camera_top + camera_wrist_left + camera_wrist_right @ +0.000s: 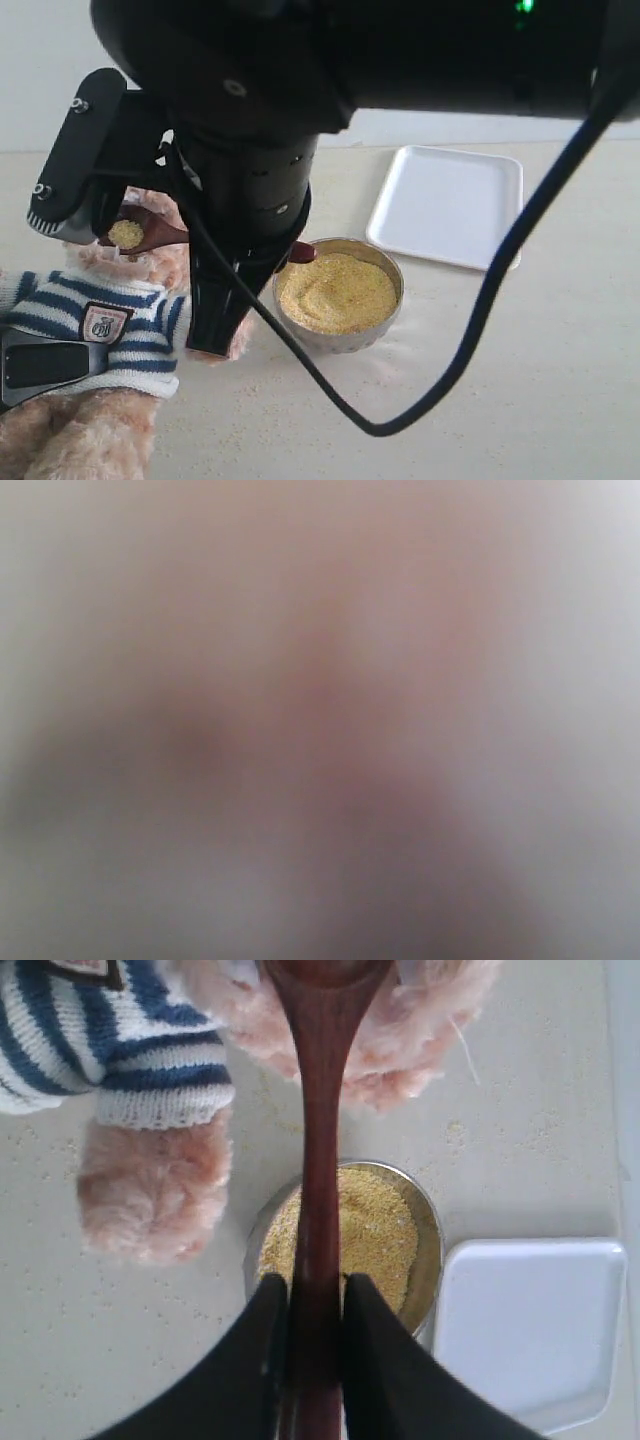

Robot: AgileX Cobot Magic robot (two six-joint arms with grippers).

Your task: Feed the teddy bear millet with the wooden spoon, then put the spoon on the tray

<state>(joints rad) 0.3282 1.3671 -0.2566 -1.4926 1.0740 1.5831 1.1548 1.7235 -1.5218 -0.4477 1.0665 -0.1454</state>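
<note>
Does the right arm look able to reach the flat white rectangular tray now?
Probably yes: only the low round silver millet bowl sits between the right tool and the white tray, and nothing rests on the tray.

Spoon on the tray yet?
No, the wooden spoon is held by the right gripper with its bowl up at the teddy bear, apart from the tray.

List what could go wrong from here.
1. The wooden spoon carries a heap of millet at the teddy bear's face; a tilt could spill grains on its fur.
2. The right gripper pinches only near the handle's end, so the spoon may twist or slip.
3. The black cable sags beside the metal bowl and might snag it.
</note>
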